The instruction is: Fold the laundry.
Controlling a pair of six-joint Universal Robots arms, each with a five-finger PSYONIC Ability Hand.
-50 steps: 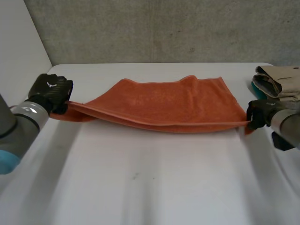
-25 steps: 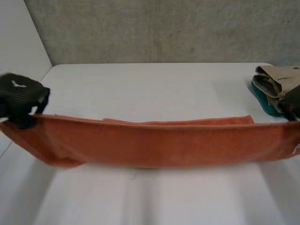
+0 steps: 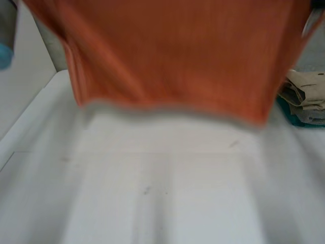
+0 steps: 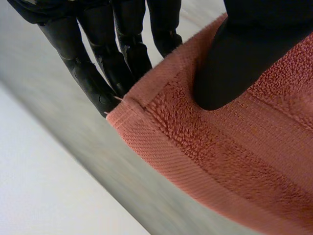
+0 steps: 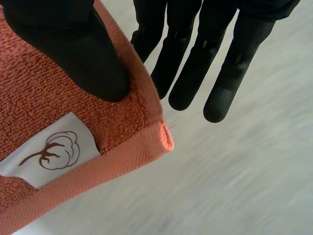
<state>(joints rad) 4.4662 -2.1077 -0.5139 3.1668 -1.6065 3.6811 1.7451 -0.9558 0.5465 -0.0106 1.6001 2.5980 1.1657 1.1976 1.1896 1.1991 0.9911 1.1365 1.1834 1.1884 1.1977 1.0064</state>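
At my left wrist: left hand (image 4: 234, 54), which I held closed on one corner of the orange towel (image 4: 230, 161). The thumb pressed onto the terry face just inside the hem, and the fingers (image 4: 98, 78) lay straight behind the cloth.

At my right wrist: right hand (image 5: 78, 49), likewise pinching a corner of the towel. The thumb sat on the pile and the fingers (image 5: 225, 73) were extended behind the hemmed edge. A white sewn label (image 5: 49, 152) with a brown cotton-boll mark lay just beside the thumb.

Close before my head camera: the towel (image 3: 172, 56) hung raised and spread wide, its lower edge above the table.

Beneath and beyond it: white table (image 3: 167, 198), with a few faint marks on its surface.

At the table's far right side: pile of folded clothes (image 3: 307, 91), beige over teal, partly hidden behind the towel's side edge.

Farthest: grey concrete wall (image 3: 51, 46).
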